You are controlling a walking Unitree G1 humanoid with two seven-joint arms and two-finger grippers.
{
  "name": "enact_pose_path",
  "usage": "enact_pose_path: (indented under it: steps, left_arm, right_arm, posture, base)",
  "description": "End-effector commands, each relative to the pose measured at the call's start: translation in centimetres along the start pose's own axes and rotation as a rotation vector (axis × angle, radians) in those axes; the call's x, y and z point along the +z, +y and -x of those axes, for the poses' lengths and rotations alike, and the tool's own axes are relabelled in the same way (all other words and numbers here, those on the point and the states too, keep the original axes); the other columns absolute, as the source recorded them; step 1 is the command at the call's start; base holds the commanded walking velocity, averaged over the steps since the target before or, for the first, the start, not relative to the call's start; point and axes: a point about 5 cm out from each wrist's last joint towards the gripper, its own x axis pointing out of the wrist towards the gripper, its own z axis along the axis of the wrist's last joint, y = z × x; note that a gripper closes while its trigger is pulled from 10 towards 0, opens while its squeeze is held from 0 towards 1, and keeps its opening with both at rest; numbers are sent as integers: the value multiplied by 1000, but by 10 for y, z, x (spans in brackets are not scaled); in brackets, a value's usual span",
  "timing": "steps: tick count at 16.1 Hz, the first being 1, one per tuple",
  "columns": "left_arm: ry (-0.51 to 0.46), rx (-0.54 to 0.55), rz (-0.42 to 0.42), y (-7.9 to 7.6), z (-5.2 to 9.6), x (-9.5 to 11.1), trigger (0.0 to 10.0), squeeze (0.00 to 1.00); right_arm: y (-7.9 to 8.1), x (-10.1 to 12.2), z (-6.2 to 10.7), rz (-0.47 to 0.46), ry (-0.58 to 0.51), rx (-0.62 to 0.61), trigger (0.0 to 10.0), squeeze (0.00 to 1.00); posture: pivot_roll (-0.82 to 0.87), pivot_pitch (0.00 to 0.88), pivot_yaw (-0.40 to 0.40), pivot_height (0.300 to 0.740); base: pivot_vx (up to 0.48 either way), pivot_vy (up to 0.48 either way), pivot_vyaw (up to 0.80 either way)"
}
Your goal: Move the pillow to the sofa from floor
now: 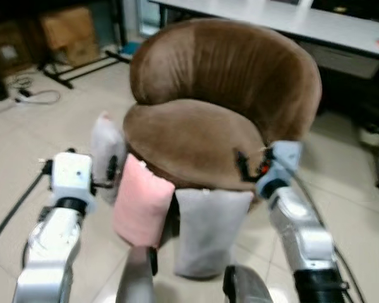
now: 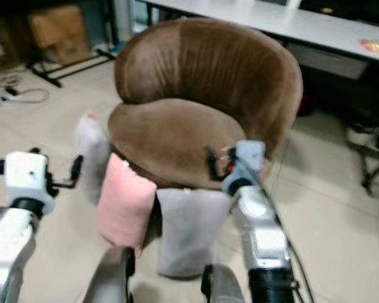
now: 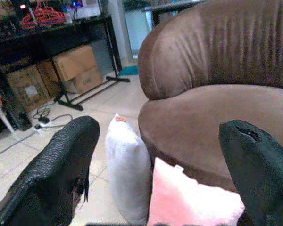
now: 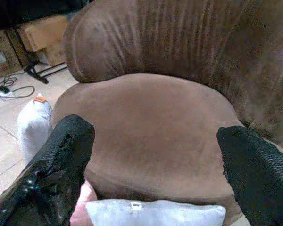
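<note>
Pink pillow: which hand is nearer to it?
Left. The left hand is open just beside the pink pillow, on its left; the right hand is open farther off, over the sofa seat.

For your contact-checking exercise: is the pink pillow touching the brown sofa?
Touching. In the left eye view, the pink pillow leans against the front edge of the brown sofa, its upper part pressed to the seat base with no gap.
</note>
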Motion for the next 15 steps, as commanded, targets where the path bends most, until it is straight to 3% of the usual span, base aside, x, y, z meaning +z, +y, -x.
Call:
enact_pose_path:
  steps: [1,13,15]
  left_arm:
    - [-13,-24,6,-4,0,3,10000,0]
    - [-4,-26,5,-4,0,1,10000,0]
    - [-5,-32,0,-5,1,1,10000,0]
  right_arm:
    - [-8,10,-1,15,-27,-25,10000,0]
    - [-3,6,-2,14,7,15,10000,0]
    - [2,5,-1,71,20,72,10000,0]
  posture:
    - [-53,0,-53,615]
    - [-47,0,-61,615]
    - [-46,0,-62,615]
  base:
    - [251,0,0]
    - [283,0,0]
    - [289,0,400]
